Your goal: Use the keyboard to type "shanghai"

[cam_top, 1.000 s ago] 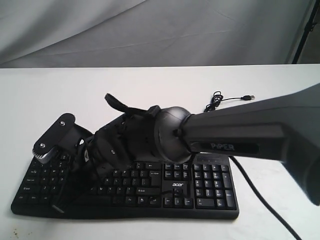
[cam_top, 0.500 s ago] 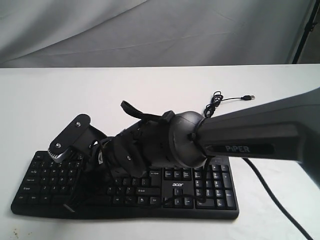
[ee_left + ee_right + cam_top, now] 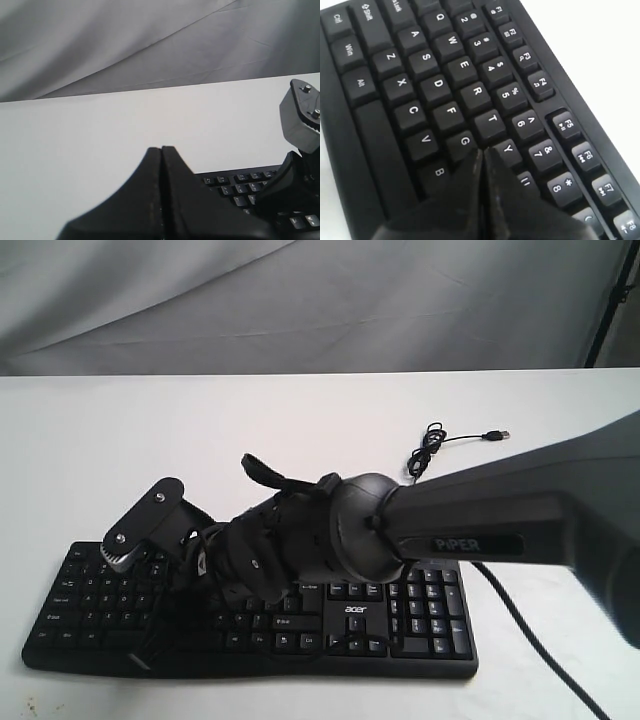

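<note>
On a white table (image 3: 300,420), at its near edge: keyboard (image 3: 420,625), black, flat, stiff, likely light; nothing to grasp, key caps want a square, light press. Across it, right arm (image 3: 500,525). Its right gripper (image 3: 482,150), fingers pinched together, empty, tip beside G key (image 3: 465,141); legends read only from the wrist, exterior hides them. Then left gripper (image 3: 161,148), likewise clenched, empty, keyboard beyond.

Keyboard at the near side of the surface, one arm across it.
The keyboard (image 3: 420,615) lies on the surface (image 3: 300,420), left of centre. The right arm (image 3: 500,510) reaches in from the right above the keyboard's middle, with the right claw (image 3: 482,150) over the letter keys, tip beside G and Y. The cable (image 3: 432,445) coils behind the keyboard's right end, and its plug (image 3: 497,434) lies further right.
</note>
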Available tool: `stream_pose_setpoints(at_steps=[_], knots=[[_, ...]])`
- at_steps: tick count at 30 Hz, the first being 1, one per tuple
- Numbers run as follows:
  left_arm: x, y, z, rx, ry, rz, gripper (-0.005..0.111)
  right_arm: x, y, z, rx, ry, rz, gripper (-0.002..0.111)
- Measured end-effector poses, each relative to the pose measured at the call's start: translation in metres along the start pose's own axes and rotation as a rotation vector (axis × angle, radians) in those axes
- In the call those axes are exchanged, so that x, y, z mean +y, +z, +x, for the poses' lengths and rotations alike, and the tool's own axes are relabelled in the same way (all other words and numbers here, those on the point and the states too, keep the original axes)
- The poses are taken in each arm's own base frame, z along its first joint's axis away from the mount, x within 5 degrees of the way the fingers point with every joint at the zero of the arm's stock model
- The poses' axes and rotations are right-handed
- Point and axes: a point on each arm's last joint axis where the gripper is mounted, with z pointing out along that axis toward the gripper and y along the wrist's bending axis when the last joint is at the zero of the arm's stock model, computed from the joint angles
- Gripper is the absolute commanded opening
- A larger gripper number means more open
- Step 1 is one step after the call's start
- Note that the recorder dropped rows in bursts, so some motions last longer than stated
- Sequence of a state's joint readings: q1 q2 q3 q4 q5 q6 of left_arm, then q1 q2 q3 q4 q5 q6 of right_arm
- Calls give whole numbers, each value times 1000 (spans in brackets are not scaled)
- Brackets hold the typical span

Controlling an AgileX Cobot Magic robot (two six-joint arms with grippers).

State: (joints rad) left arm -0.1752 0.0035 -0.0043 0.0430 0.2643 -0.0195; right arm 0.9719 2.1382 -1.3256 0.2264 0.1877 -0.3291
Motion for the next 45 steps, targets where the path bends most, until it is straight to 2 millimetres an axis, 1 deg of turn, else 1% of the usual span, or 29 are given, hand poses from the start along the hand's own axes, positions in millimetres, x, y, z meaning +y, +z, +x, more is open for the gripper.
stream_pose_setpoints(at_steps=[14, 18, 23, 26, 30, 32, 34, 37, 39, 42, 43, 45], knots=[[0, 0, 0, 0, 0, 0, 0, 0, 0, 0, 3, -5, -1, 0], [0, 0, 0, 0, 0, 0, 0, 0, 4, 3, 12, 1, -2, 0], [0, 0, 0, 0, 0, 0, 0, 0, 4, 3, 11, 3, -2, 0], [0, 0, 0, 0, 0, 0, 0, 1, 0, 2, 21, 2, -9, 0], [0, 0, 0, 0, 0, 0, 0, 1, -15, -8, 4, -2, -13, 0], [0, 0, 0, 0, 0, 0, 0, 2, -19, -16, -13, -8, -17, 0], [0, 0, 0, 0, 0, 0, 0, 5, -22, -31, -45, -26, -21, 0], [0, 0, 0, 0, 0, 0, 0, 16, -17, -52, -81, -69, -34, 0], [0, 0, 0, 0, 0, 0, 0, 24, -8, -64, -90, -94, -47, 0], [0, 0, 0, 0, 0, 0, 0, 33, 13, -70, -76, -118, -66, 0], [0, 0, 0, 0, 0, 0, 0, 35, 17, -73, -80, -124, -68, 0], [0, 0, 0, 0, 0, 0, 0, 37, 29, -72, -68, -135, -73, 0]])
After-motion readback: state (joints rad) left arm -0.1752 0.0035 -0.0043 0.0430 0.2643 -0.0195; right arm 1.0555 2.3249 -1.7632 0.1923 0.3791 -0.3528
